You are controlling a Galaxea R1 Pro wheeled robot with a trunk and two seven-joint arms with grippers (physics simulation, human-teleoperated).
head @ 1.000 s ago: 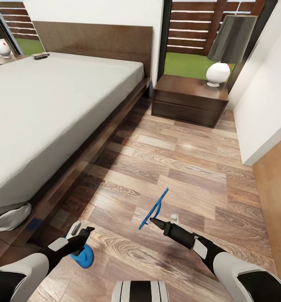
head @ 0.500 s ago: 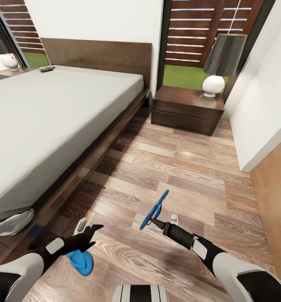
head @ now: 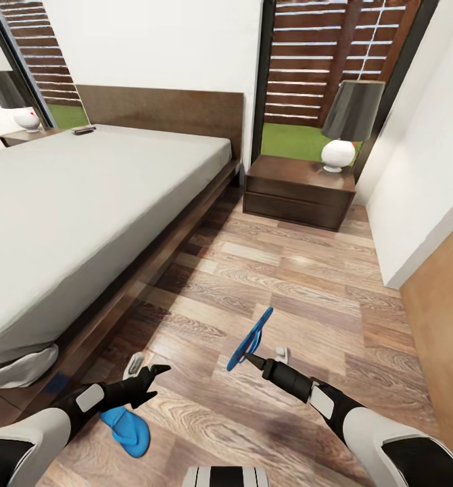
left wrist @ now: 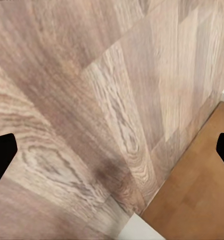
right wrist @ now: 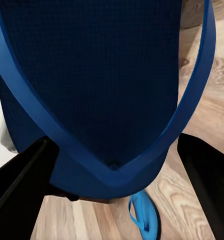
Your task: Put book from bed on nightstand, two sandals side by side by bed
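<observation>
Two sandals show: one lies flat on the floor (head: 301,270) beside the bed (head: 84,203), now clear of the left gripper (head: 160,379), which has spread open and pulled back. The right gripper (head: 250,357) stays clamped on the raised sandal (head: 250,337). Its wrist camera shows that sandal's (right wrist: 101,85) strap close up, plus the floor sandal (right wrist: 146,220) below.
</observation>
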